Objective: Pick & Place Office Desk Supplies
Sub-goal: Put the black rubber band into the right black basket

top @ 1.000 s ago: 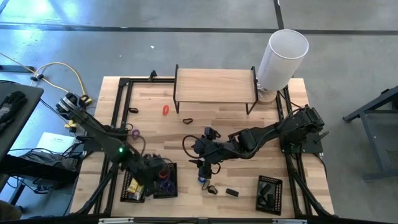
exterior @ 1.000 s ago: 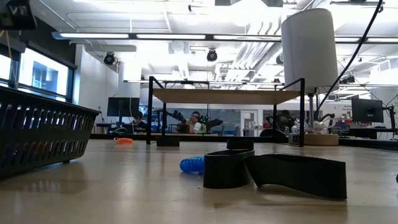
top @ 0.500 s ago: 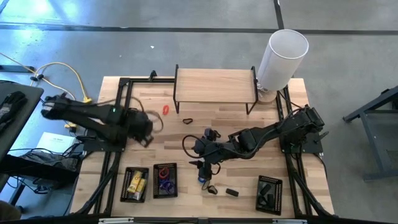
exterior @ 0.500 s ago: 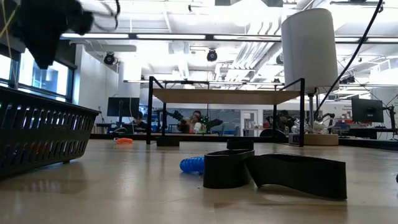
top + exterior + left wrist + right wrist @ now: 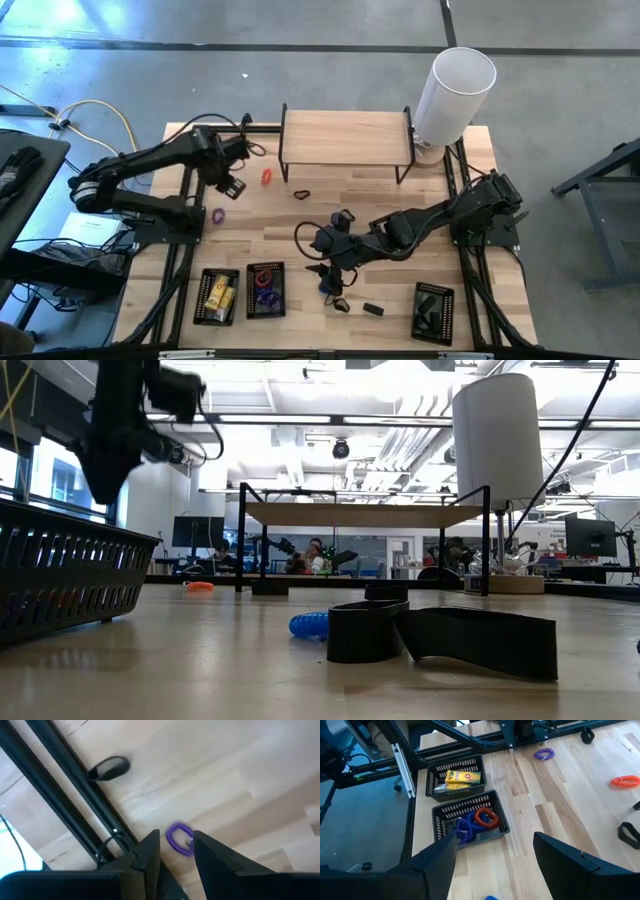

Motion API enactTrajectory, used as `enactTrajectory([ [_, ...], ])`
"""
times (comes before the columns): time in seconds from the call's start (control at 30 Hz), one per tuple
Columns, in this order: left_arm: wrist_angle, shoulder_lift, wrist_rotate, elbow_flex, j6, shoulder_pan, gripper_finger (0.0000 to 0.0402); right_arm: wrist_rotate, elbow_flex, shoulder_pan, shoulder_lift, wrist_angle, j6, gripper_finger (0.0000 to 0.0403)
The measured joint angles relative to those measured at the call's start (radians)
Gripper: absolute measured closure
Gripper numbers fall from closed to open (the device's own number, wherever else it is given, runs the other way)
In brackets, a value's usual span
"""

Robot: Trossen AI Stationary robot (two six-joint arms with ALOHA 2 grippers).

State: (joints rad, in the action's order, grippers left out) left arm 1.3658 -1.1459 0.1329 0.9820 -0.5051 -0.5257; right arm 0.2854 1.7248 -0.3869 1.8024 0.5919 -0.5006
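Hovered at about ten o'clock over the table: left gripper (image 5: pixel 232 186), jaws parted narrowly, nothing between them. Lay just below it, near the table's nine o'clock edge: a purple loop (image 5: pixel 180 839), flat on the wood, seen in the left wrist view just ahead of the fingertips (image 5: pixel 150 849) and apart from them. Rested farther toward eleven o'clock: a small black loop (image 5: pixel 109 767), beside the black frame rail (image 5: pixel 75 780).

Hung near the table's centre, a little toward six o'clock: right gripper (image 5: pixel 318 240), jaws spread wide, empty. Sat just below it at six o'clock: a blue coiled loop (image 5: pixel 309 624) and flat black clip-like pieces (image 5: pixel 440 635).

Already sorted at seven o'clock: yellow packets (image 5: pixel 462 776) in one mesh tray (image 5: pixel 432 790), blue and red coils (image 5: pixel 476 821) in the next tray (image 5: pixel 439 817). Left out on the wood near eleven o'clock: an orange loop (image 5: pixel 626 781).

Judged the purple loop very light, thin, springy and soft, not fragile but prone to skate or flip under a glancing touch. Best taken across one strand of the ring, fingers straddling the band from straight above and closing gently; low profile called for a descent almost to the wood.
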Motion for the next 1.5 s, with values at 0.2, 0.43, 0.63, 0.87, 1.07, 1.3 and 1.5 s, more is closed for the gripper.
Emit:
enactTrajectory([
  [0.2, -0.122, -0.014, -0.030, -0.104, 0.037, -0.175, 0.0294, 0.006, 0.000, -0.006, 0.000, 0.046, -0.055, 0.0151],
  [0.43, -0.257, -0.014, -0.003, -0.185, 0.056, -0.282, 0.0294, 0.007, 0.000, -0.003, 0.000, 0.064, -0.075, 0.0151],
  [0.63, -0.353, -0.015, 0.000, -0.237, 0.042, -0.344, 0.0294, 0.014, 0.000, 0.003, 0.000, 0.083, -0.079, 0.0151],
  [0.87, -0.421, -0.066, 0.008, -0.280, 0.006, -0.409, 0.0294, 0.037, 0.000, 0.009, 0.000, 0.103, -0.083, 0.0151],
  [1.07, -0.461, -0.146, 0.009, -0.282, 0.027, -0.419, 0.0294, 0.037, 0.000, 0.029, 0.000, 0.111, -0.082, 0.0151],
  [1.3, -0.498, -0.215, 0.029, -0.283, 0.027, -0.419, 0.0294, 0.030, 0.000, 0.049, 0.000, 0.134, -0.079, 0.0151],
  [1.5, -0.534, -0.226, 0.061, -0.283, 0.027, -0.419, 0.0294, 0.026, 0.000, 0.063, 0.000, 0.156, -0.079, 0.0151],
])
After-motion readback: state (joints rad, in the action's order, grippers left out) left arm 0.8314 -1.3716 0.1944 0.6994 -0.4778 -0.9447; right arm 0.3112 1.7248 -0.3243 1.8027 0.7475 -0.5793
